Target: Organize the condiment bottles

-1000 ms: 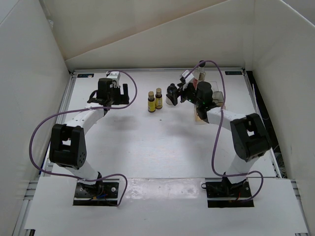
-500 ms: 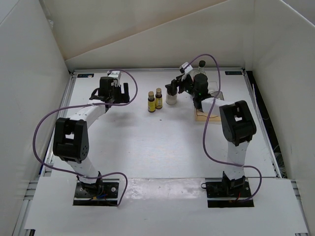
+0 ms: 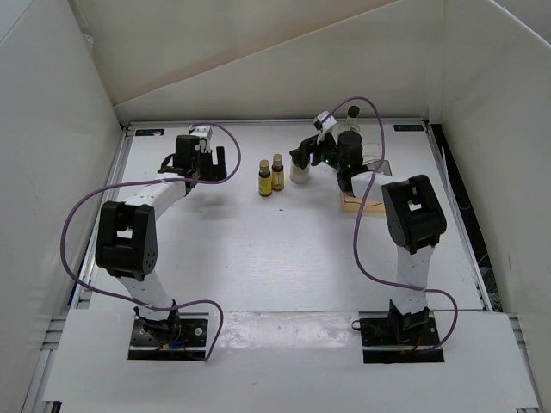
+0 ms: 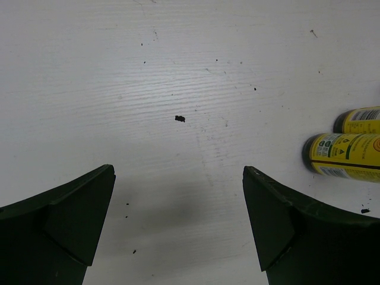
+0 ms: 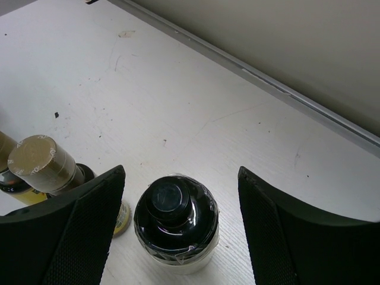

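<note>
Two tiny amber bottles [image 3: 271, 175] with gold caps and yellow labels stand side by side at the table's middle back. The short clear black-capped bottle [image 3: 300, 166] stands just right of them. My right gripper [image 3: 308, 157] is open, and its fingers straddle this bottle [image 5: 175, 224] without touching it. Two gold-capped amber bottles show at the left in the right wrist view. A taller black-capped bottle [image 3: 351, 117] stands behind my right wrist, mostly hidden. My left gripper [image 3: 203, 165] is open and empty over bare table [image 4: 178, 171], with the amber bottles [image 4: 346, 156] at its right.
The clear tray with a tan wooden base [image 3: 363, 198] sits at the back right under my right arm. White walls enclose the table on three sides. Purple cables loop from both arms.
My right arm has folded up and back, its elbow now higher, with the gripper staying at the short black-capped bottle. My left arm has straightened a little, and its gripper has barely moved.
</note>
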